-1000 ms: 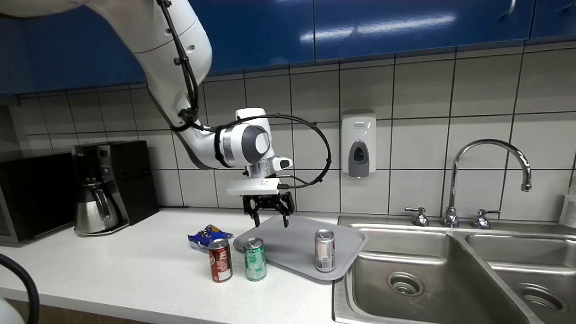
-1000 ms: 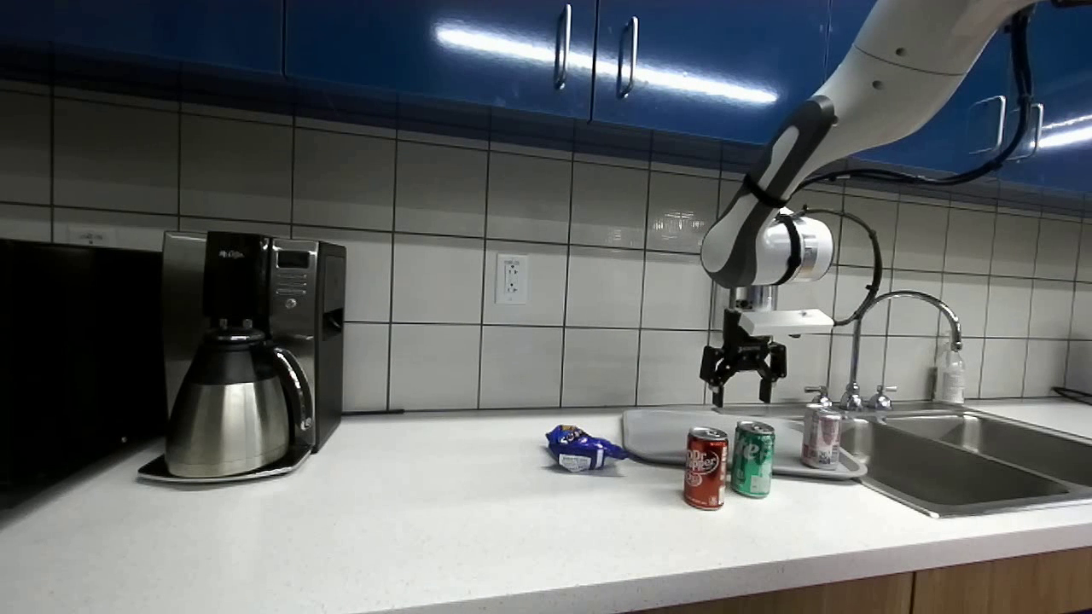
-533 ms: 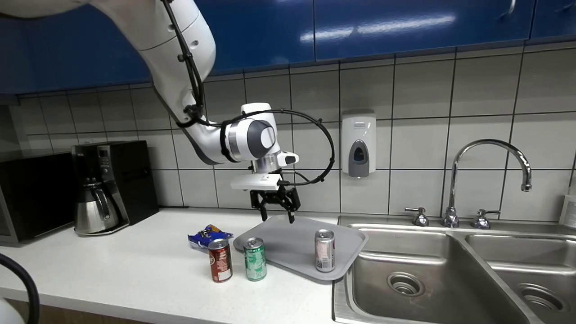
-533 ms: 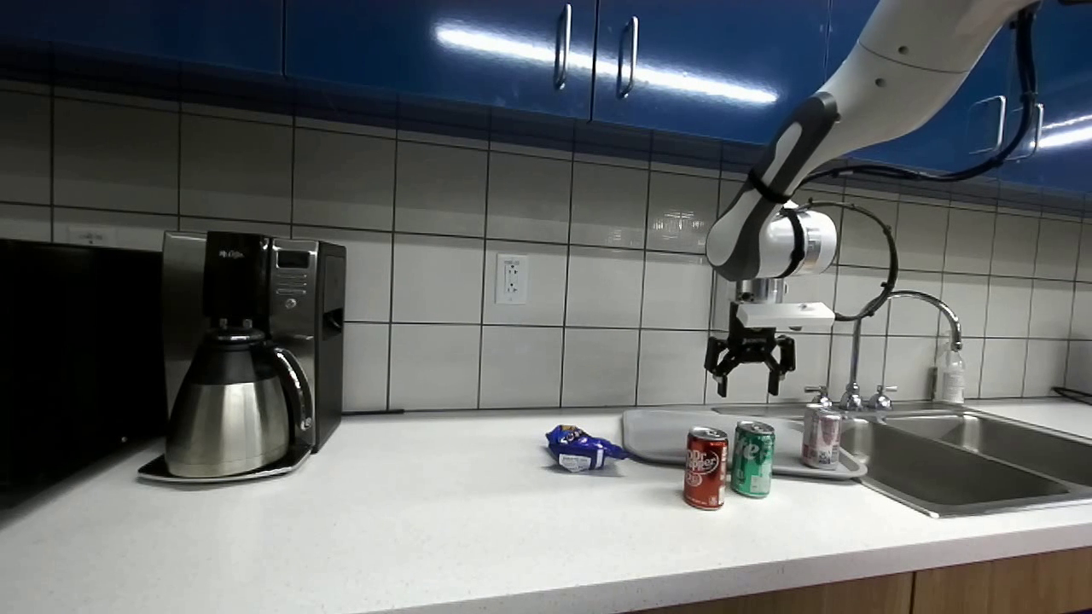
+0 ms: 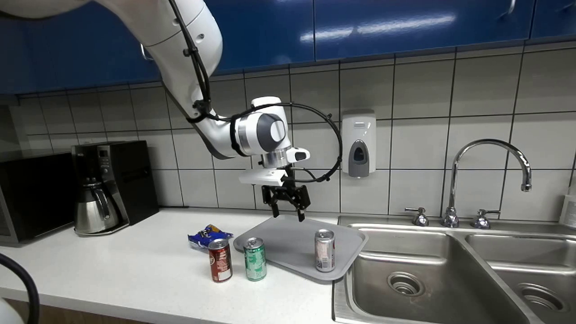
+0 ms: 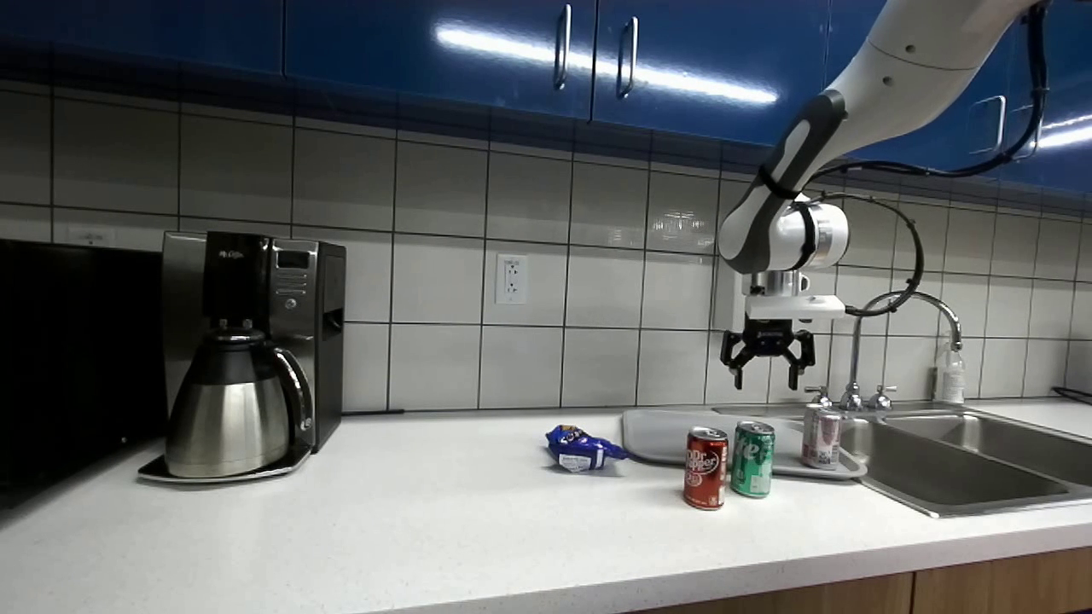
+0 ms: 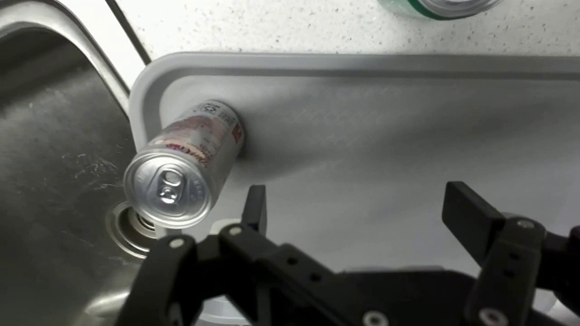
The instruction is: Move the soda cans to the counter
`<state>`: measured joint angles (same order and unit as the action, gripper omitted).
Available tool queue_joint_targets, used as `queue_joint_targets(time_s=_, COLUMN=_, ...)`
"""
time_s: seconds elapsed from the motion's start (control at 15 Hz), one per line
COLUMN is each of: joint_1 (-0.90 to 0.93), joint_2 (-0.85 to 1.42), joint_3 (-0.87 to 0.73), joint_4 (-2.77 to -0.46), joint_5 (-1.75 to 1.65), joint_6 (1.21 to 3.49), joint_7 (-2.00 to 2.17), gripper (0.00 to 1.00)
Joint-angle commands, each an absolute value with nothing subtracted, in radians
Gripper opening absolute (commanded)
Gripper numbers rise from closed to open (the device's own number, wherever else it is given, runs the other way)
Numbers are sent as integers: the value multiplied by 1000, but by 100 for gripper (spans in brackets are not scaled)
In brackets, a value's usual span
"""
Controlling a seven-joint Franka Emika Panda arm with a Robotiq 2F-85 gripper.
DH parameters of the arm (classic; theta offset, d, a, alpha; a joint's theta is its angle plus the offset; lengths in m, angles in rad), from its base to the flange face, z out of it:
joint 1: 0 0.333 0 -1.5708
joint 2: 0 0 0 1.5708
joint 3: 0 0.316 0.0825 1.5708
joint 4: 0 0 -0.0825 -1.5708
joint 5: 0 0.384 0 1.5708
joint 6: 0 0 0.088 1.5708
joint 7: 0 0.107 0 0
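Red can [image 6: 705, 469] and green can [image 6: 753, 459] on worktop [image 5: 148, 270]; silver can [image 5: 325, 250] on tray [image 5: 288, 243]

Coffee maker [image 5: 128, 177]: black and steel, with carafe [image 5: 92, 216] on the base.
Packet [image 5: 208, 236]: blue, crumpled, on the worktop near the tray.
Red can: upright on the worktop, marked Dr Pepper.
Green can: upright on the worktop, just beside the red can but apart; in the wrist view, partly in frame, beyond the tray's edge.
Claw [image 5: 288, 216]: black, hanging above the tray, with fingers [image 7: 469, 219] spread wide and bare tray surface in sight between them.
Tray: grey, lying on the worktop, with one end over the rim of the sink [image 5: 438, 288].
Silver can: upright on the tray, at the end by the sink, with reddish print; in the wrist view, to the left of both fingers.
Wall dispenser [image 5: 358, 144]: white with grey front.
Sink: steel, double.
Faucet [image 5: 452, 189]: chrome, arched, at the back of the sink.
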<state>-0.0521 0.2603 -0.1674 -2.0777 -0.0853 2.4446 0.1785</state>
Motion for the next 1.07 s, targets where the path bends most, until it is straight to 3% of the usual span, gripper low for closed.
queue_joint_targets(time_s=0.0, joint_1=-66, joint_2=244, joint_3=-186, joint_4=-2060, joint_5=-101, joint_6=2397, joint_7=243, gripper=100)
queue_joint_targets(time_s=1.0, joint_1=-109, joint_2=272, joint_3=-282, joint_4=-2032, joint_5=-119, joint_6=2357, joint_7=365, gripper=100)
